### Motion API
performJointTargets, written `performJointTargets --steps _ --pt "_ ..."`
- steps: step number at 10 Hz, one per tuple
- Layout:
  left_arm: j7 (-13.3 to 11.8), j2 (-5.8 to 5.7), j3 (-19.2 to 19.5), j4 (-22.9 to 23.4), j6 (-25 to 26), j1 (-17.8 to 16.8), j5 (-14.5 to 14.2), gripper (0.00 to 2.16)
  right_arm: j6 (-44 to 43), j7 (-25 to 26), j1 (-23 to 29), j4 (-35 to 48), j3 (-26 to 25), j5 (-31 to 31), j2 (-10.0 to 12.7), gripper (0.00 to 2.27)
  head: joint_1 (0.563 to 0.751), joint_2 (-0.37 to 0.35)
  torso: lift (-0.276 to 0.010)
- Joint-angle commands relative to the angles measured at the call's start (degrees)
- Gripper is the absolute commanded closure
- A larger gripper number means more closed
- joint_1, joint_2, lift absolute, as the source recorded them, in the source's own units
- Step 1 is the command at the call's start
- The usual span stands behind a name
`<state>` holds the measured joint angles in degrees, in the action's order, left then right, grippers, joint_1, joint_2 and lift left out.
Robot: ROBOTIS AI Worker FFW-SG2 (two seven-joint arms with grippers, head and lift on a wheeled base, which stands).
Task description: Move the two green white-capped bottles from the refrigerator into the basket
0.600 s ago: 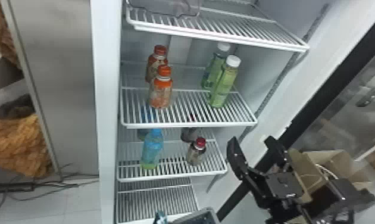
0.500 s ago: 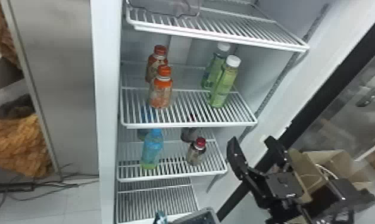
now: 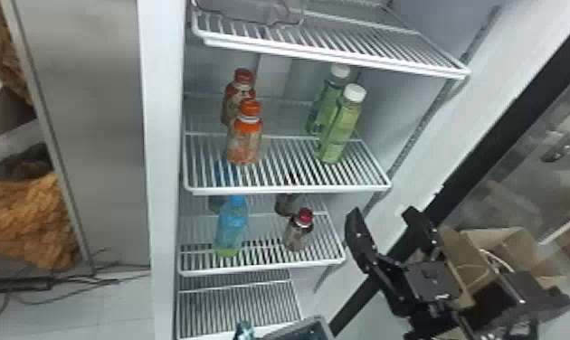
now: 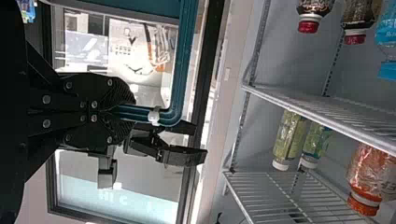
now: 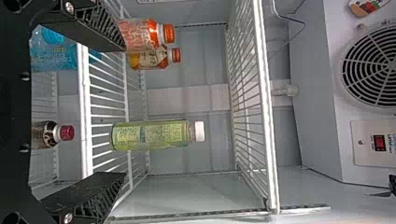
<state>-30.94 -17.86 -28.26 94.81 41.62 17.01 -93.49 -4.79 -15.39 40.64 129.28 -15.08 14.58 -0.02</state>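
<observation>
Two green white-capped bottles, the front one (image 3: 340, 129) and the rear one (image 3: 325, 101), stand upright close together at the right of the refrigerator's middle shelf (image 3: 275, 189). My right gripper (image 3: 382, 212) is below and to the right of them, open and apart from them. In the right wrist view my right gripper (image 5: 123, 111) spreads its fingers, with a green bottle (image 5: 152, 134) farther off beyond the gap. In the left wrist view my left gripper (image 4: 123, 111) is shut on the teal basket handle (image 4: 180, 93). The basket's rim (image 3: 313, 320) shows at the head view's bottom edge.
Two orange-capped bottles (image 3: 244, 140) stand left on the same shelf. Blue (image 3: 231, 226) and red-capped (image 3: 298, 233) bottles are on the shelf below. Another wire shelf (image 3: 343, 54) hangs overhead. The open door's dark frame (image 3: 492, 158) and a cardboard box (image 3: 501, 244) are at the right.
</observation>
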Motion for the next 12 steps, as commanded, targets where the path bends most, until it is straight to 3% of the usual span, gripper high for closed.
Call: performJointTargets --steps 1,5,12 --pt "-0.09 0.02 0.04 0.04 0.00 0.00 -0.09 1.21 0.00 0.27 -0.14 -0.40 0.00 0.04 0.02 0.09 0.695 -0.350 -0.004" --pt "0.00 0.02 0.15 0.04 0.00 0.14 -0.09 1.21 0.00 0.45 -4.08 -4.05 -1.37 -1.33 -0.16 0.09 0.695 -0.350 -0.004" --pt "0.00 0.02 0.27 0.04 0.14 0.14 -0.20 1.22 1.69 0.53 -18.00 -16.71 -1.71 -3.39 -2.44 0.09 0.695 -0.350 -0.004"
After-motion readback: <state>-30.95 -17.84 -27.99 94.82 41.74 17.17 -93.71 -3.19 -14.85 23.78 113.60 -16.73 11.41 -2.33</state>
